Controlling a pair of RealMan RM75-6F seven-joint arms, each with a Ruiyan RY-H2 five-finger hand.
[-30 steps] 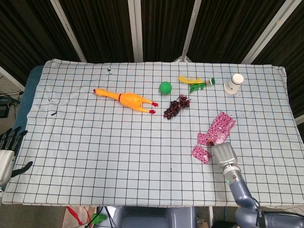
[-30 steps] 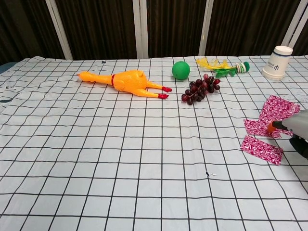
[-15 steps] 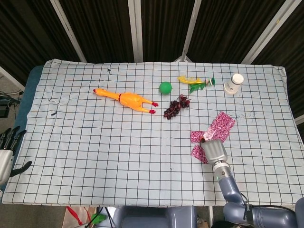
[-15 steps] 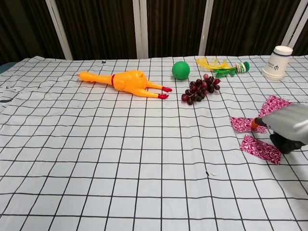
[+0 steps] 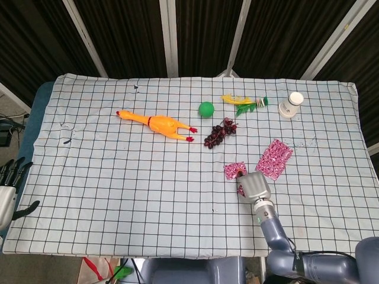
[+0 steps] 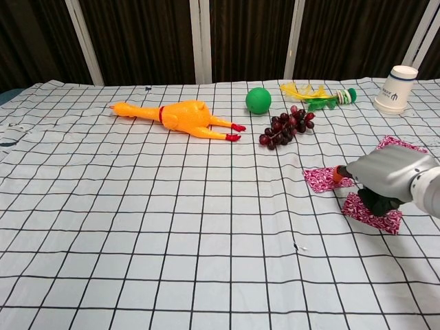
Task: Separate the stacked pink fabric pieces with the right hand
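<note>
Three pink patterned fabric pieces lie at the right of the checked cloth. The small piece (image 5: 234, 170) (image 6: 318, 180) lies flat, and my right hand (image 5: 253, 186) (image 6: 385, 175) holds its right edge under an orange fingertip (image 6: 338, 174). A second piece (image 6: 371, 212) (image 5: 241, 190) lies partly under the hand. The largest piece (image 5: 274, 158) (image 6: 399, 143) lies apart, behind the hand. My left hand (image 5: 9, 189) hangs off the table's left edge, fingers apart, holding nothing.
A yellow rubber chicken (image 5: 157, 123), a green ball (image 5: 206, 109) and dark grapes (image 5: 219, 134) lie mid-table. A yellow-green feather toy (image 5: 243, 102) and a white paper cup (image 5: 290, 104) stand at the back right. The checked cloth (image 5: 118, 189) covers the table.
My right hand has moved left, dragging the small pink piece off the large one. That piece now lies separate, nearer the grapes. The left hand has not moved.
</note>
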